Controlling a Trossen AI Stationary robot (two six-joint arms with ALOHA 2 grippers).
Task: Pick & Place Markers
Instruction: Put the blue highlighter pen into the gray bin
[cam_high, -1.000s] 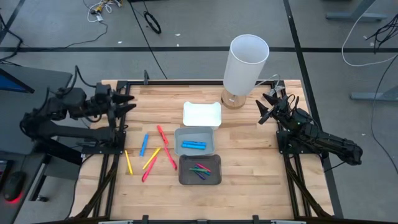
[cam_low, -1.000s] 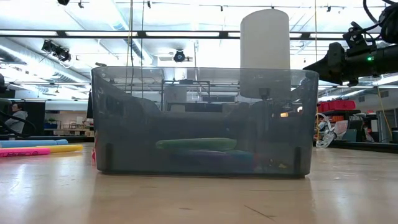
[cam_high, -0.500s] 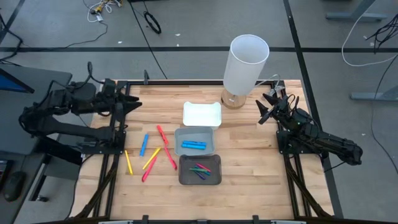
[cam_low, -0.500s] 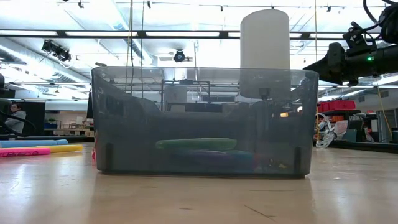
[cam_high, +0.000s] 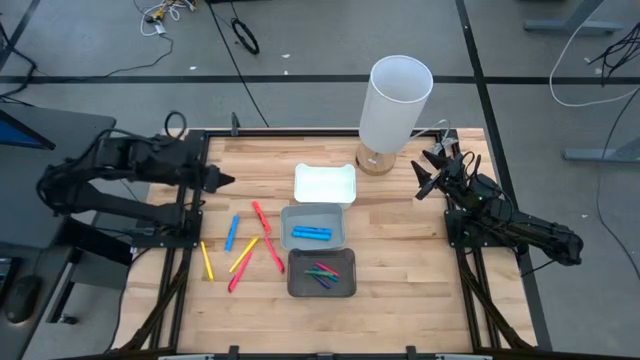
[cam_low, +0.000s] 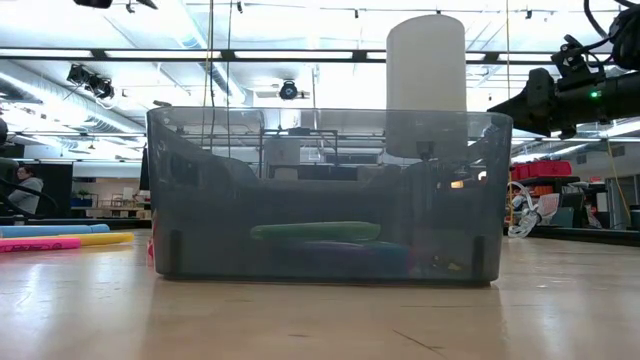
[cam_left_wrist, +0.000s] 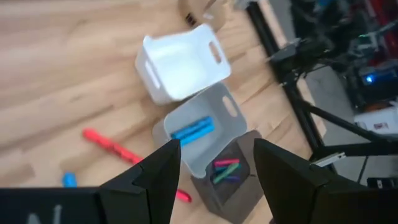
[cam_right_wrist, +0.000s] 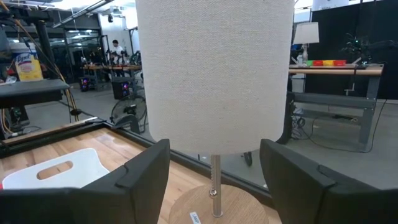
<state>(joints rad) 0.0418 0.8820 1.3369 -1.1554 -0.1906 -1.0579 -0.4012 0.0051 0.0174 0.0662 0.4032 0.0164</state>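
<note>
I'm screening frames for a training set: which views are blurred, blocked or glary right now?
Left wrist view: motion-smeared, the white tray and red marker soft-edged. Low view: the dark tray fills the middle of the frame, and bright ceiling lights glare behind it. Right wrist view: the lamp shade blocks the upper middle of the picture. High view: evenly lit, markers crisp.

No text, label, brand or number can be read with any certainty, except the brand Lysol. In the right wrist view a yellow-labelled jug (cam_right_wrist: 28, 64) on a far bench bears blue lettering that reads Lysol, and a small white sticker (cam_right_wrist: 194, 217) on the lamp base (cam_right_wrist: 214, 208) is illegible.
</note>
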